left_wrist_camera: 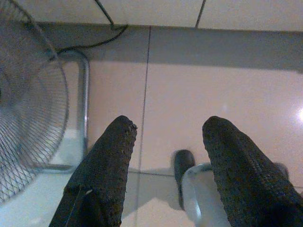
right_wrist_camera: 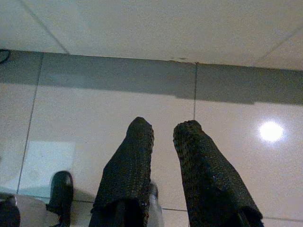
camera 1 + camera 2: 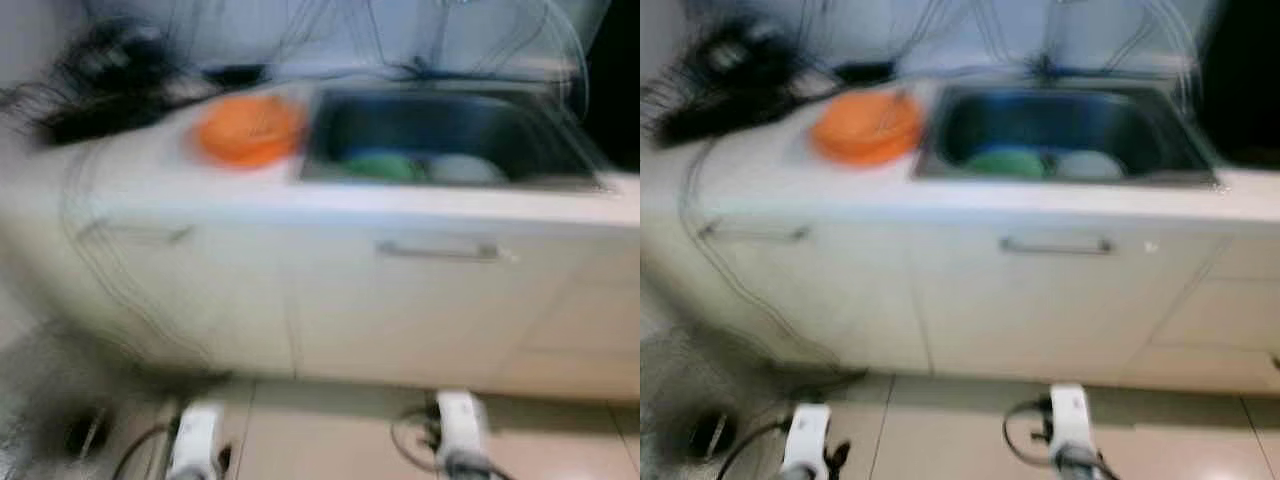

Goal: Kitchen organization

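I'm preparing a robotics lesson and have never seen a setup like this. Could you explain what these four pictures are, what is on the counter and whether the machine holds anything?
A humanoid robot faces a kitchen counter. The two blurred pictures come from its head camera: an orange bowl sits beside a sink holding a green item and a pale one.

The other two come from wrist cameras. The left tool and right tool hang open and empty over the floor tiles. A fan stands near the left one.
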Controlling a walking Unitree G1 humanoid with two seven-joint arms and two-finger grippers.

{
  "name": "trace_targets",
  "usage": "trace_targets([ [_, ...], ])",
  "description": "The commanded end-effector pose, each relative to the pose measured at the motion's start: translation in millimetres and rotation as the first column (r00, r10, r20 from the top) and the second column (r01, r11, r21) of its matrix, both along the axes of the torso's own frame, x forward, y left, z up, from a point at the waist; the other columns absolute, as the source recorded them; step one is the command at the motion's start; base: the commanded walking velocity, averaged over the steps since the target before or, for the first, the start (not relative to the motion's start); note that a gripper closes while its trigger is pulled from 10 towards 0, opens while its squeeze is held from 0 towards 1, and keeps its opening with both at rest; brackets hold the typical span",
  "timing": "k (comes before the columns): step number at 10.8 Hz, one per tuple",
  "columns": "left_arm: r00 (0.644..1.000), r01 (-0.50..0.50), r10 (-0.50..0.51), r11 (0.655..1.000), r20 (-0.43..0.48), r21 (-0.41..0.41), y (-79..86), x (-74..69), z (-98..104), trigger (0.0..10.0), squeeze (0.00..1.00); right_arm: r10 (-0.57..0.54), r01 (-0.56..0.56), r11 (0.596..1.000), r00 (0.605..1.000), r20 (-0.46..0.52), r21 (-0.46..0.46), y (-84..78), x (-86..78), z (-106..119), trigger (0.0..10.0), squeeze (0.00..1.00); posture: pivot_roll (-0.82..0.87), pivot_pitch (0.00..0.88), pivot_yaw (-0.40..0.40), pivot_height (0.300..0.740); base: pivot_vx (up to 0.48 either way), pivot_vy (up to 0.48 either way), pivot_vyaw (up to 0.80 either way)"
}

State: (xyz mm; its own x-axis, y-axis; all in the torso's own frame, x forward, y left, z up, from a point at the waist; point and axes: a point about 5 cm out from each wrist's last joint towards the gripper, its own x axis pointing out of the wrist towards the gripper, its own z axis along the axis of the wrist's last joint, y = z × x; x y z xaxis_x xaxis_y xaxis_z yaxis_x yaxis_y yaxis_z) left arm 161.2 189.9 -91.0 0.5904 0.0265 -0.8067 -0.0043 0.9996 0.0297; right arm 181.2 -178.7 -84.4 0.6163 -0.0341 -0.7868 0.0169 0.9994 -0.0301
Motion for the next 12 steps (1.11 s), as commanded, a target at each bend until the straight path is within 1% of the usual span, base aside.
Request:
trace_targets([
  [1, 0.999, 0.018, -0.018, 1.0, 0.026, -0.019, -9.5, 7.3, 2.3, 10.0, 0.0, -0.025, 0.025, 0.999, 0.999, -0.027, -0.024, -12.2, -9.0, -2.9, 10.0, 0.0, 0.11, 0.0, 0.06, 0.74, 0.439, 0.0, 0.0],
  [4, 1.0, 0.021, -0.021, 1.0, 0.023, -0.021, -11.7, 6.5, 1.7, 10.0, 0.0, -0.026, 0.026, 0.999, 0.999, -0.028, -0.023, -11.5, -8.1, -2.7, 10.0, 0.0, 0.12, 0.0, 0.058, 0.74, 0.432, 0.0, 0.0],
  [6, 0.999, 0.011, -0.009, 0.999, 0.033, -0.035, -15.4, 7.3, 1.9, 10.0, 0.0, -0.018, 0.017, 1.0, 0.999, -0.029, -0.024, -10.3, -8.0, -2.9, 10.0, 0.0, 0.12, 0.0, 0.059, 0.74, 0.0, 0.0, 0.0],
  [9, 1.0, 0.008, -0.008, 0.999, 0.025, -0.034, -14.6, 6.0, 1.3, 10.0, 0.0, -0.014, 0.013, 1.0, 0.999, -0.029, -0.028, -9.7, -7.5, -2.7, 10.0, 0.0, 0.11, 0.0, 0.058, 0.74, 0.0, 0.0, 0.0],
  [12, 1.0, 0.006, -0.005, 0.999, 0.022, -0.032, -14.2, 7.0, 1.5, 10.0, 0.0, -0.013, 0.012, 0.999, 0.999, -0.042, -0.031, -10.4, -10.9, -4.2, 10.0, 0.0, 0.11, 0.0, 0.056, 0.74, 0.0, 0.0, 0.0],
])
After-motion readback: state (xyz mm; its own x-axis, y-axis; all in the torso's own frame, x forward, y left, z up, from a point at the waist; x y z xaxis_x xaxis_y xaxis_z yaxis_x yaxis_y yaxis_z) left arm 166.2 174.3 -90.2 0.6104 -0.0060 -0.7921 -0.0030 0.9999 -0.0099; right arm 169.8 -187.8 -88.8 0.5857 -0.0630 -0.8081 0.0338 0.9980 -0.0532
